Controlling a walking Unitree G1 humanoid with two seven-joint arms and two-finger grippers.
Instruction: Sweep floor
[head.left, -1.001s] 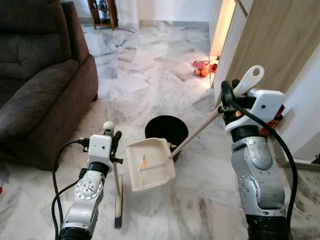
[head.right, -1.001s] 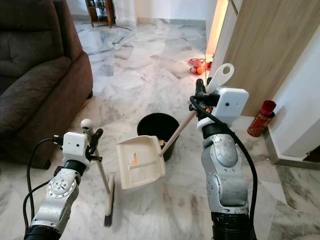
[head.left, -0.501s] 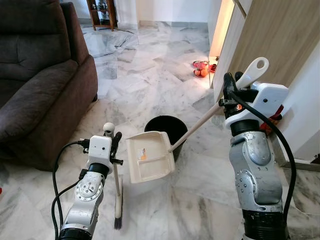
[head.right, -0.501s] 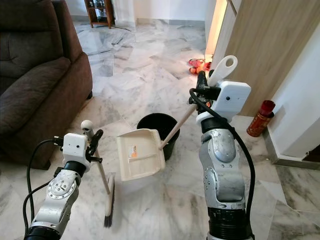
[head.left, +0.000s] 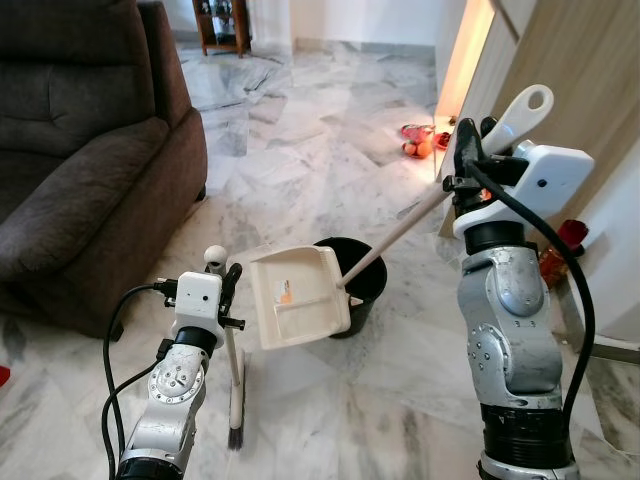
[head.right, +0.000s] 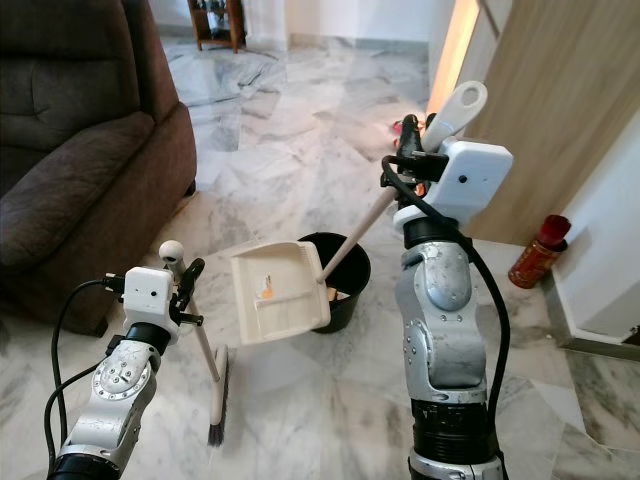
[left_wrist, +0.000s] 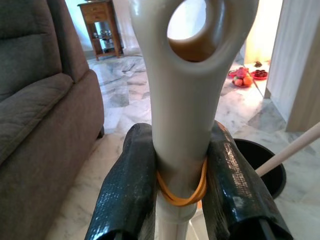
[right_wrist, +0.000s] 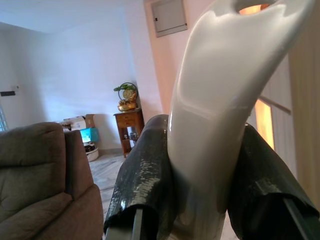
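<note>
right hand (head.left: 478, 150): clenched on long dustpan handle, raised high
left hand (head.left: 222, 283): gripping broom (head.left: 236, 375) handle, bristles on floor, near left
dustpan (head.left: 297, 298): now lifted higher, tilted over rim of black bin (head.left: 352, 283); orange sticker on pan
meaning: probably tipping stage, dump not finished
floor (head.left: 330, 130): grey-white marble
room: brown sofa (head.left: 80, 160) far left, wooden panel (head.left: 580, 90) right

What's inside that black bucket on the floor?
Through the black bucket's open mouth, something small and orange sits by the near wall. The tilted dustpan covers its left part, hiding anything there.
</note>
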